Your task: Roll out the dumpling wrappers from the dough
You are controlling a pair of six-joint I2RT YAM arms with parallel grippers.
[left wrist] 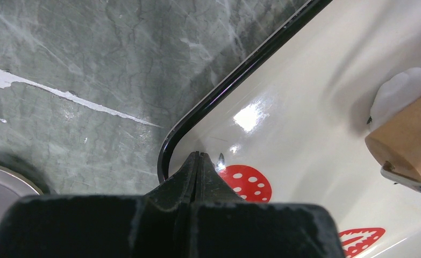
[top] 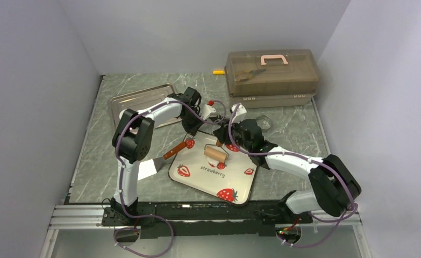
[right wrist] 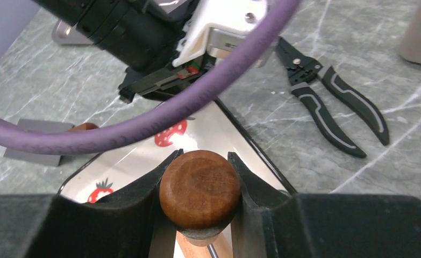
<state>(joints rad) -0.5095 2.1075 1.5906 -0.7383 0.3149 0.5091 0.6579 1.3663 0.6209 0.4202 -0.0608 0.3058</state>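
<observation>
**Rolling barely begun, no wrappers out yet**

My right gripper [right wrist: 202,157] is clamped on the roller's wooden knob [right wrist: 200,193]. The roller [left wrist: 407,134] sits on the dough [left wrist: 404,88] at the far-middle of the strawberry plate [left wrist: 315,123]. The dough looks like a thick white lump poking out from under it, not a thin disc. My left gripper [left wrist: 197,160] is pinched fully closed and empty, with its tips at the plate's far-left corner. I see no finished wrappers. My read is that nearly all the rolling is left.

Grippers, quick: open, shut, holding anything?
Left gripper: shut, holding nothing, tips at the corner of the white strawberry-print tray.
Right gripper: shut on the round brown wooden handle of the rolling pin.
</observation>
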